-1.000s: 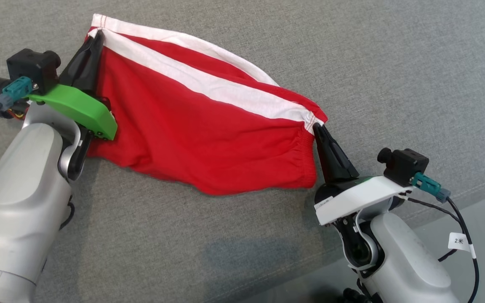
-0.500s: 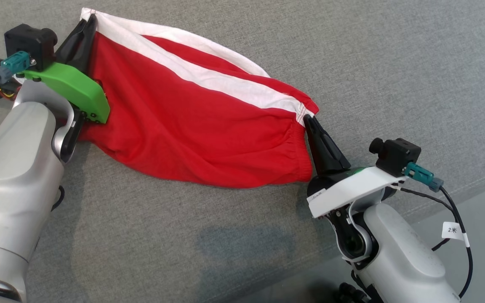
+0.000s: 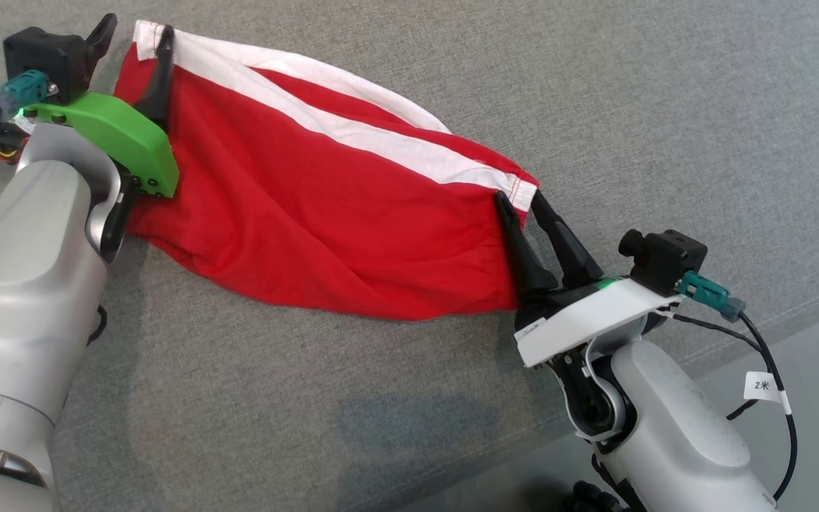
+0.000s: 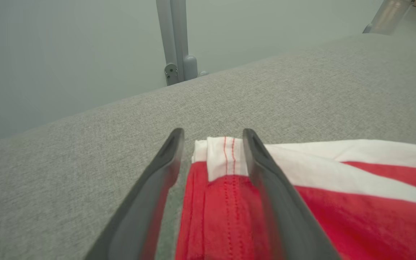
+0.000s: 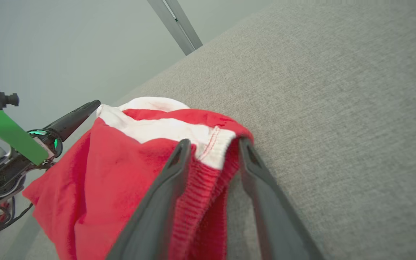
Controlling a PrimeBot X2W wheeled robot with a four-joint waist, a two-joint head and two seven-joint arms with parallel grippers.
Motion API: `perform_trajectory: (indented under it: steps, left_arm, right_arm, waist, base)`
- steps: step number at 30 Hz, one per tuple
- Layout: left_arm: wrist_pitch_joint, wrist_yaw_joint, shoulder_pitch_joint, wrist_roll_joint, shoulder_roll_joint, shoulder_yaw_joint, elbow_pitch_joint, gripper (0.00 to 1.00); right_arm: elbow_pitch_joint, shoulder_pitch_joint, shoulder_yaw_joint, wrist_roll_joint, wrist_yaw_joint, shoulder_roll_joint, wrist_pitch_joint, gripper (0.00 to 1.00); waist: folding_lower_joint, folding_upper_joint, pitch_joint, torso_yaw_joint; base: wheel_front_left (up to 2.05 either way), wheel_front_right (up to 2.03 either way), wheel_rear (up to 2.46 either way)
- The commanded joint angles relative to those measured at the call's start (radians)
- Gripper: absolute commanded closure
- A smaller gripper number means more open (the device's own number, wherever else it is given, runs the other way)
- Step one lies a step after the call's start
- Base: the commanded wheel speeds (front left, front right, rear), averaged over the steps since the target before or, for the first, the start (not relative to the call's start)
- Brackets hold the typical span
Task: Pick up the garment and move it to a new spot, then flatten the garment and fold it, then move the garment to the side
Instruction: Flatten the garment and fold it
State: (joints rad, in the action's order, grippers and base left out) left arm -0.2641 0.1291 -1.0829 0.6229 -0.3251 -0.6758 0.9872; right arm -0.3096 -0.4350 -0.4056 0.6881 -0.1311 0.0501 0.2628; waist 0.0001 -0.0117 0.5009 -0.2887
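Observation:
The garment (image 3: 324,213) is red with white bands and lies stretched across the grey cushion (image 3: 594,92). My left gripper (image 3: 134,35) stands open at its far left corner, one finger (image 3: 163,64) resting on the cloth. In the left wrist view the white-edged corner (image 4: 222,155) sits loose between the spread jaws of the left gripper (image 4: 213,133). My right gripper (image 3: 518,199) is open at the garment's right corner. The right wrist view shows that elastic corner (image 5: 211,148) lying between the parted jaws of the right gripper (image 5: 214,142).
The cushion's front edge (image 3: 772,334) runs past my right arm at the lower right, with smooth floor beyond. A metal post (image 4: 175,39) stands behind the cushion's far edge. A tagged cable (image 3: 765,387) hangs from my right wrist.
Both grippers have opened and let go of the garment's corners. The cloth now lies slack on the cushion. Both arms drifted a little up and left.

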Motion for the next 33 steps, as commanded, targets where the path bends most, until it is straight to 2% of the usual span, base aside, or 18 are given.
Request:
perform_trajectory:
  steps: [1,10,21,28,33]
  left_arm:
    - [0.0,0.002,-0.013,-0.004,0.008,0.0,0.007,0.0]
    - [0.0,0.001,0.013,-0.011,0.012,-0.012,-0.001,0.0]
    - [0.0,0.001,0.171,0.043,-0.022,0.085,-0.08,0.0]
    - [0.032,0.001,0.309,0.105,0.001,0.03,-0.074,0.0]
    - [0.067,0.001,0.339,0.137,-0.002,0.006,-0.047,0.0]
  right_arm:
    - [0.006,0.006,0.004,-0.01,0.001,0.001,0.003,0.0]
    - [0.051,0.054,0.071,-0.087,0.001,0.001,0.003,0.0]
    - [0.169,0.178,0.234,-0.2,0.001,0.001,0.003,0.0]
    - [0.207,0.245,0.281,-0.243,0.001,0.001,0.003,0.0]
    - [0.224,0.275,0.288,-0.25,0.001,0.001,0.003,0.0]
  waist:
    - [-0.0001,0.0117,-0.009,0.006]
    - [-0.0001,0.0117,-0.053,0.037]
    - [-0.0001,0.0117,-0.147,0.091]
    - [-0.0001,0.0117,-0.208,0.096]
    - [-0.0001,0.0117,-0.222,0.073]
  base:
    - [0.0,0.0,0.0]
    - [0.0,0.0,0.0]
    - [0.0,0.0,0.0]
    - [0.0,0.0,0.0]
    - [0.0,0.0,0.0]
